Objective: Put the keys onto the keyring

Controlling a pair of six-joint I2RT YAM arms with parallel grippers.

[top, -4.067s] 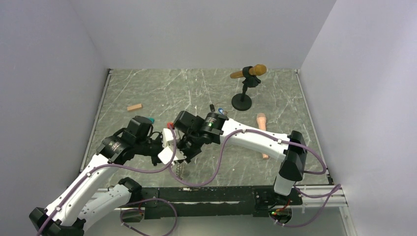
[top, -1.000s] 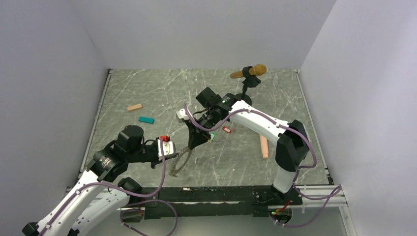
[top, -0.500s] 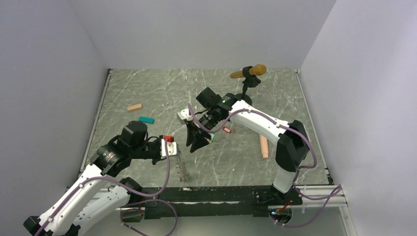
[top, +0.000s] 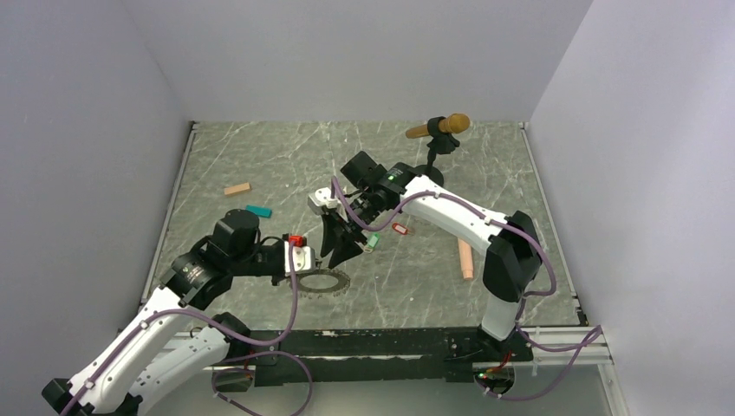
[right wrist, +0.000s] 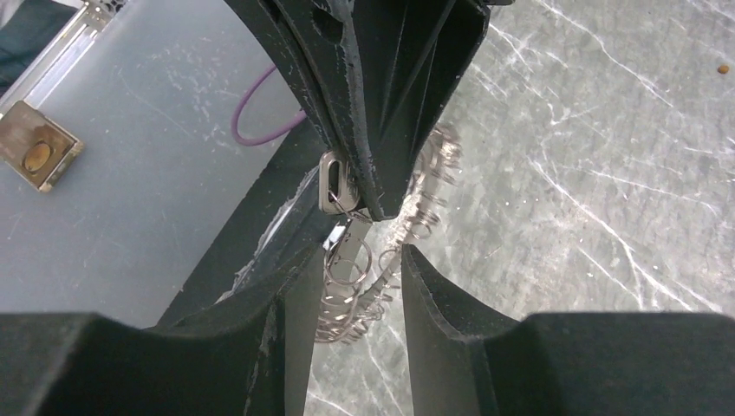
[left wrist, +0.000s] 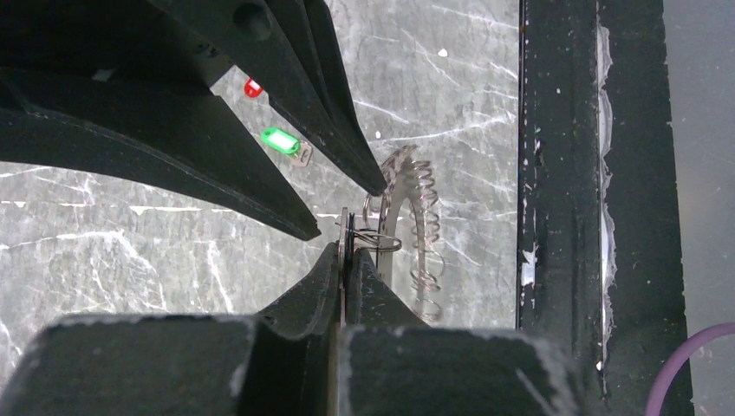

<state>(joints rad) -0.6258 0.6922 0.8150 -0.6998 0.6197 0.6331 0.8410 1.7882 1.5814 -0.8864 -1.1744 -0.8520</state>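
The large dark beaded metal keyring (top: 319,282) hangs near the front edge of the grey marble table (top: 433,277), long axis left to right in the top view. The left gripper (top: 299,262) pinches its back rim. The right gripper (right wrist: 360,273) stands partly open, straddling the rim without holding it.

Grey marbled table (top: 260,156) | tan block (top: 237,188) 10 o'clock | teal block (top: 257,211) 9 | microphone stand (top: 433,156) 1 | pink microphone (top: 465,258) 4 | red-tag key (top: 400,229), green-tag key (top: 372,242) centre
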